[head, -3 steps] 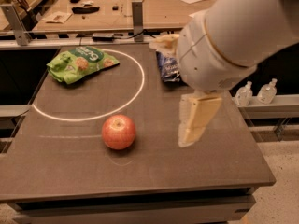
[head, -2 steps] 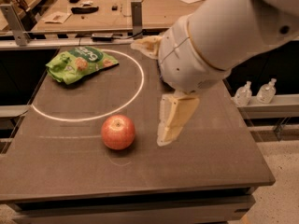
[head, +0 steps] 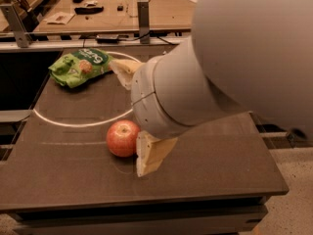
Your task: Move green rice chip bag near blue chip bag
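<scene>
The green rice chip bag [head: 80,65] lies flat at the table's far left, on the white circle line. The blue chip bag is hidden behind my arm. My gripper [head: 133,112] hangs over the middle of the table, to the right of the green bag and not touching it. Its two tan fingers are spread apart with nothing between them: one fingertip [head: 122,70] is close to the green bag's right edge, the other [head: 149,153] is beside the apple.
A red apple [head: 122,137] sits on the dark table [head: 73,180] just left of my lower finger. A white circle [head: 73,123] is marked on the tabletop. A wooden bench [head: 112,13] with small items stands behind. My large arm [head: 234,58] blocks the right side.
My arm and gripper have moved left across the table toward the green bag and apple. The arm now covers the blue bag, which showed at the back of the table just right of centre before.
</scene>
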Tool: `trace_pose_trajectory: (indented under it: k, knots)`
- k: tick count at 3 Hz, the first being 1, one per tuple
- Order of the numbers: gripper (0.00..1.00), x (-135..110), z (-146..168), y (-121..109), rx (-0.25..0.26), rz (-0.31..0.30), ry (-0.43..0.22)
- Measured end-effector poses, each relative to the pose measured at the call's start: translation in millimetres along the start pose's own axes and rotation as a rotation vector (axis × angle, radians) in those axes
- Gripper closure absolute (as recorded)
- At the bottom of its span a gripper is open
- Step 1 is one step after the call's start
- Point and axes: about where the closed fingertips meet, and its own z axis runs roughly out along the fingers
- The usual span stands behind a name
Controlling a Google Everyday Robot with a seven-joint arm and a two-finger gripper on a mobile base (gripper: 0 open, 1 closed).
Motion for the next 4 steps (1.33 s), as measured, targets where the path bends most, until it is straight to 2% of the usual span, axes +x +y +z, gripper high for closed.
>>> trace_pose_trajectory:
  k: [3,4]
  knots:
    - [0.0,0.0,1.3,0.3,0.009,-0.004,0.006]
    - [0.0,38.5,-25.2,-3.1,0.005,0.147,0.025]
